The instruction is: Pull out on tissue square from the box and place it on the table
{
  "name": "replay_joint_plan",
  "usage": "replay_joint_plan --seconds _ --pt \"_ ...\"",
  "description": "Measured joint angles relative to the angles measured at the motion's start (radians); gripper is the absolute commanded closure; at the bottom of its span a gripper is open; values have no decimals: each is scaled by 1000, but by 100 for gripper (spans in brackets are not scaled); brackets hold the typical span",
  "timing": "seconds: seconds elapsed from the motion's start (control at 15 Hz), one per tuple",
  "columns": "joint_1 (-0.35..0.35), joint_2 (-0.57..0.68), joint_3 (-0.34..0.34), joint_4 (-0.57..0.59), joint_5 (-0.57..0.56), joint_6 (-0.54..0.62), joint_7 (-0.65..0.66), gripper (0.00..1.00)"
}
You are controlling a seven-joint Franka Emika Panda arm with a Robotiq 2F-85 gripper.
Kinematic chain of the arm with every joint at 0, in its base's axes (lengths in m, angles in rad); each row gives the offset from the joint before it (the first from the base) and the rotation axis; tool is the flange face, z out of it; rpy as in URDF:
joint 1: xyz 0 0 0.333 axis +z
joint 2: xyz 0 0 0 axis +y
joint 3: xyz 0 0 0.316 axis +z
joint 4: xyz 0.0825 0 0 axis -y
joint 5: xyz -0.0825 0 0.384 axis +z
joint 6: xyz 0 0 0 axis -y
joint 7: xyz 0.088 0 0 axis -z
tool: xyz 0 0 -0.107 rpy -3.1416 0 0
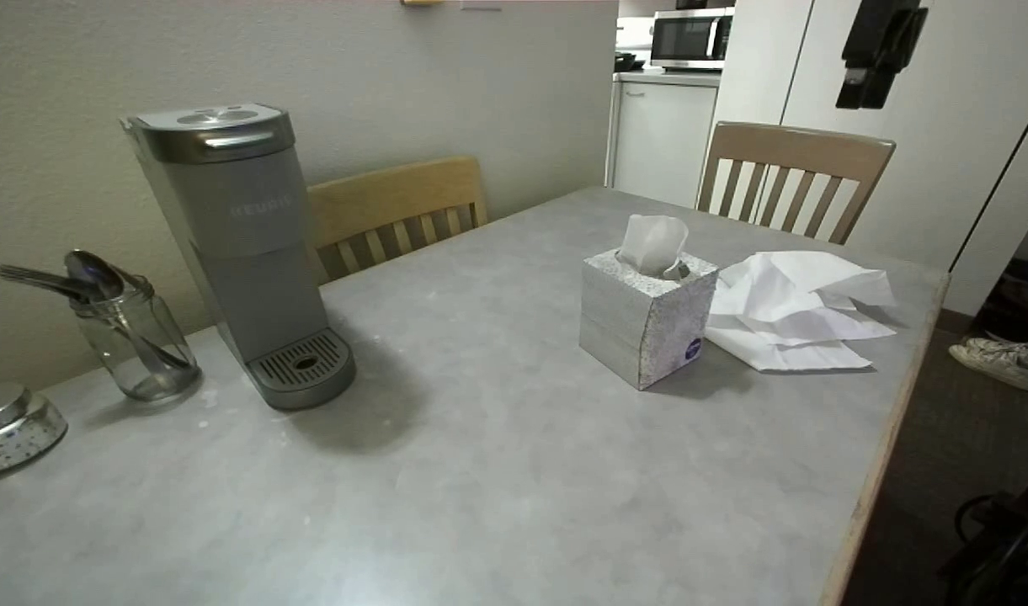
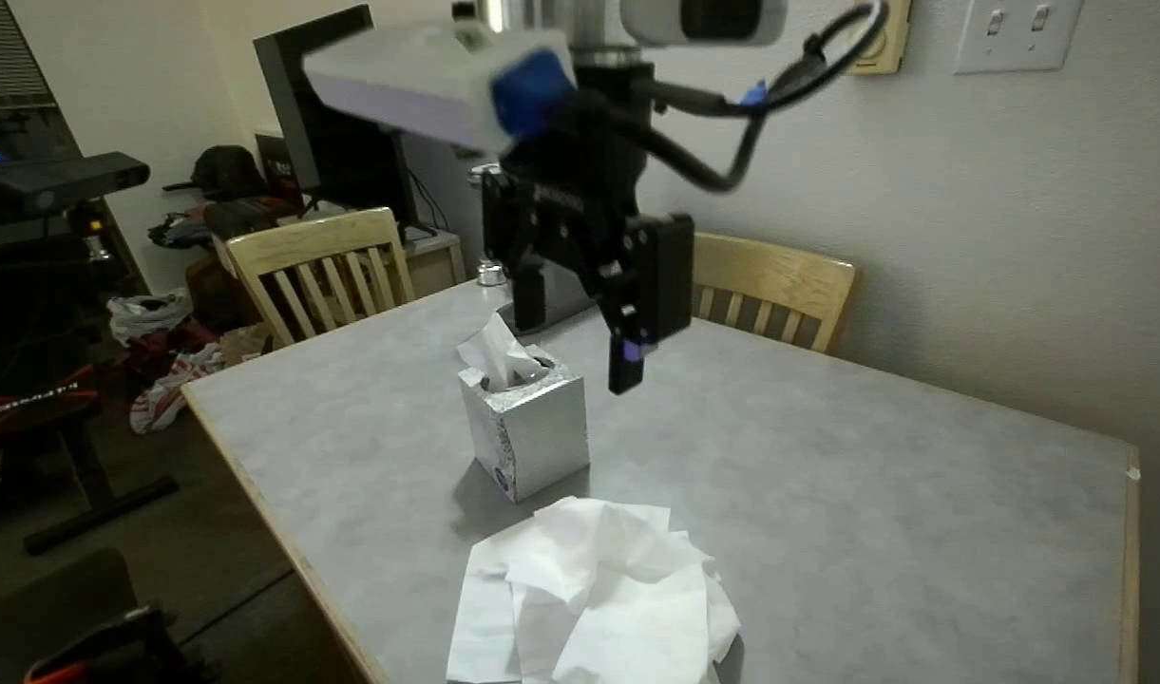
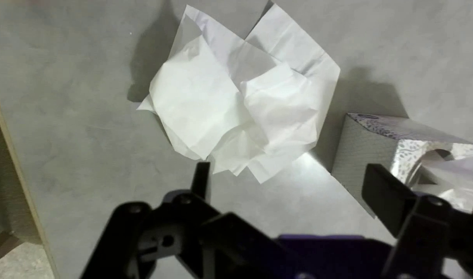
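The gripper hangs above the table, jaws apart, nothing between; the tissue tufting from the box stands lower and sideways, beyond 1 jaw, outside their gap.

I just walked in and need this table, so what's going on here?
Nothing is being handled right now: the robot's hand hangs open above the table. One tissue sticks up from the tissue box, and a loose pile of white tissues lies beside the box. The job appears to be pulling a tissue out onto the table.
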Motion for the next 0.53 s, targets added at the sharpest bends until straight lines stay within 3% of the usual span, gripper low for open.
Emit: replay_joint_plan --seconds 0.2,0.53 --pt "30 -70 0 0 -33 -66 78 0" --pt "32 -72 0 -2 -36 -73 85 0"
